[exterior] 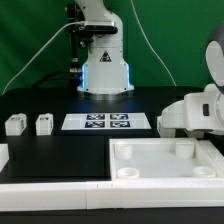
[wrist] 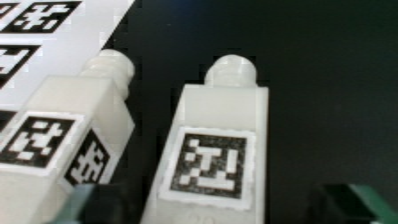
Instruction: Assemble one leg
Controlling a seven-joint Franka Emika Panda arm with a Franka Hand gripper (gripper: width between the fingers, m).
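Note:
In the wrist view two white legs lie side by side, each with a square marker tag on top and a rounded peg at its far end. My gripper [wrist: 222, 207] is open, with one leg [wrist: 221, 140] between its dark fingertips [wrist: 89, 205], untouched. The second leg [wrist: 71, 118] lies just outside one finger. In the exterior view my arm's white hand [exterior: 190, 112] hangs low at the exterior view's right and hides these two legs. Two more legs [exterior: 15, 124] [exterior: 44, 124] stand at the exterior view's left.
The marker board [exterior: 108, 122] lies mid-table and also shows in the wrist view [wrist: 27, 35] beside the legs. A large white tray-like piece [exterior: 165, 185] with a raised rim lies at the front right. A white bar [exterior: 50, 190] runs along the front. The robot base [exterior: 104, 60] stands behind.

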